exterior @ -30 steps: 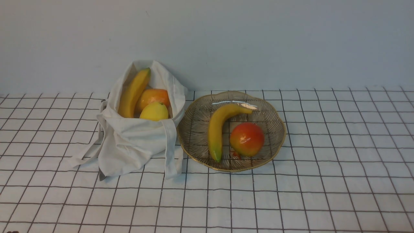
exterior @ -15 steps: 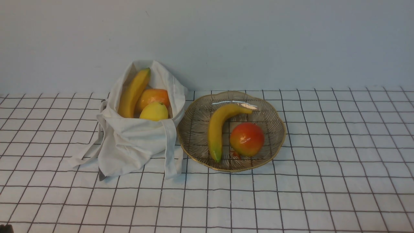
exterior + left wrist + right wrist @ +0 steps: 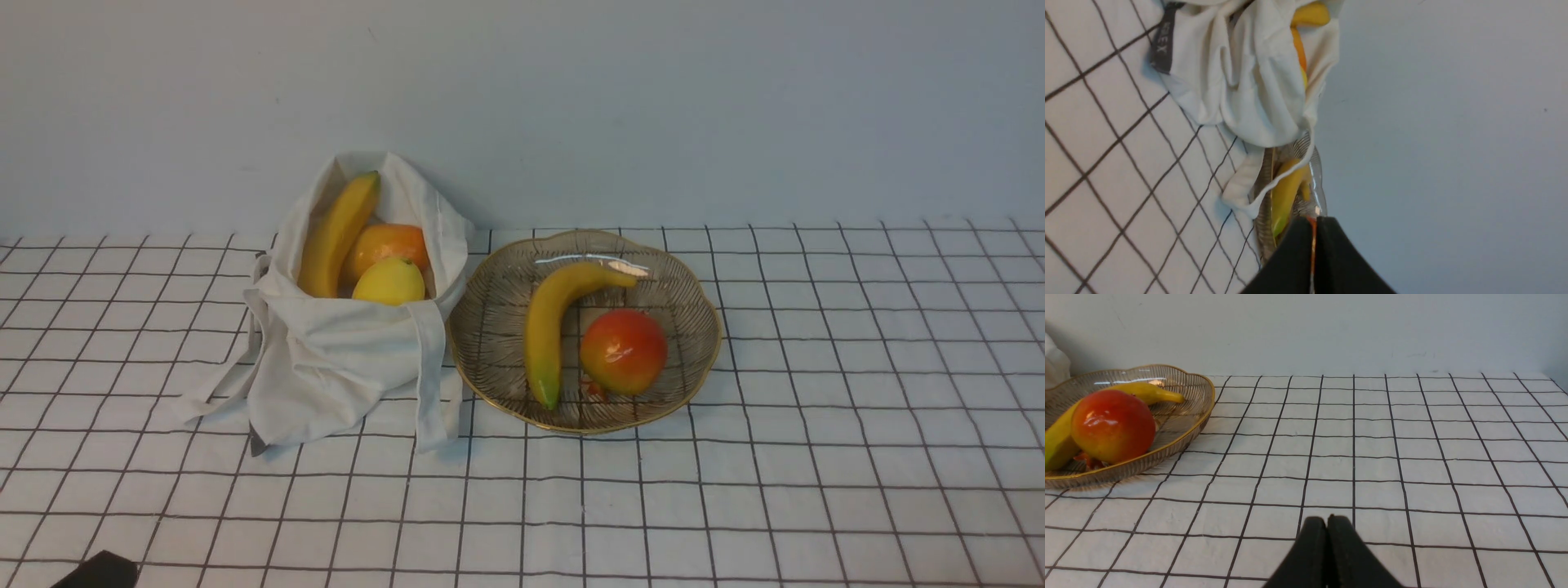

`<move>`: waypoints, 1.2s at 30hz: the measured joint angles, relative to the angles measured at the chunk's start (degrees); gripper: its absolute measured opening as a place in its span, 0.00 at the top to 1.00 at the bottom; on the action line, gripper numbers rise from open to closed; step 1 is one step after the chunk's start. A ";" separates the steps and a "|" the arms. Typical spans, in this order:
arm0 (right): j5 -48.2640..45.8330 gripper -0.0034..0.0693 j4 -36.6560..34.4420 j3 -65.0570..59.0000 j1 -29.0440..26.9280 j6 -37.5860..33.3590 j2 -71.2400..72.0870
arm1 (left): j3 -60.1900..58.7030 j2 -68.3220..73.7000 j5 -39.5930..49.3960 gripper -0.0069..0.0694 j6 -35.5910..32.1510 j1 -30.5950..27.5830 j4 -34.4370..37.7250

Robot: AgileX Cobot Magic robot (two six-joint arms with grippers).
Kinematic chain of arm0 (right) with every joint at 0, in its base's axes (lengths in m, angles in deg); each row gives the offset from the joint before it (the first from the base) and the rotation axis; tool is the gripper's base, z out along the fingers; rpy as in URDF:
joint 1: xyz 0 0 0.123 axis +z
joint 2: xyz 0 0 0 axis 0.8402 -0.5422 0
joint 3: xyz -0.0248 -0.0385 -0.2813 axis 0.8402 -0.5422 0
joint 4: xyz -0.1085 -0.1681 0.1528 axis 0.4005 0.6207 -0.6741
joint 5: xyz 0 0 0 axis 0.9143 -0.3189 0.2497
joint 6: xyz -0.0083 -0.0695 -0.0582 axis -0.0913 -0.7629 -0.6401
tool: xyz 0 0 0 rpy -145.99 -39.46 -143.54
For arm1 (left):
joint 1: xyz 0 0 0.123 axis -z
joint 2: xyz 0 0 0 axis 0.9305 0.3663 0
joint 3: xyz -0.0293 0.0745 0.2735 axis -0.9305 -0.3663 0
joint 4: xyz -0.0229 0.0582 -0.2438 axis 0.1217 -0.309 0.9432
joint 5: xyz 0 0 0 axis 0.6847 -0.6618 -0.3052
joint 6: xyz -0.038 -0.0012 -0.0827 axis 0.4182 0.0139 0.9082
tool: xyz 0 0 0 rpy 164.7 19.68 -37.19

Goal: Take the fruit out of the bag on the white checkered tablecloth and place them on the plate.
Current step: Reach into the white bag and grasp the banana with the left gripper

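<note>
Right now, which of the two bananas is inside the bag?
The banana leaning upright in the off-white bag, beside the orange fruit and lemon. The other banana lies flat on the glass plate by the red-and-yellow fruit.

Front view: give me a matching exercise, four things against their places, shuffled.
Things:
1. lemon
2. red fruit
3. orange fruit
4. plate

Places:
a. on the tablecloth, right of the bag
b. lying on the plate
c. in the bag, at the front
d. in the bag, behind the lemon

Pairs: 1-c, 2-b, 3-d, 4-a.
</note>
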 joint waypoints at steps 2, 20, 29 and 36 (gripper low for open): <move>0.00 0.97 0.00 0.00 0.00 0.00 0.00 | 0.00 0.00 -3.24 0.92 -2.06 0.00 0.25; 0.00 0.97 0.00 0.00 0.00 0.00 0.00 | 26.52 19.34 14.93 0.92 -28.31 0.00 -8.74; 0.00 0.97 0.00 0.00 0.00 0.00 0.00 | 52.72 67.27 45.48 0.92 -43.47 0.00 -24.24; 0.00 0.97 0.00 0.00 0.00 0.00 0.00 | 72.61 91.66 46.37 0.92 -44.50 4.72 -25.54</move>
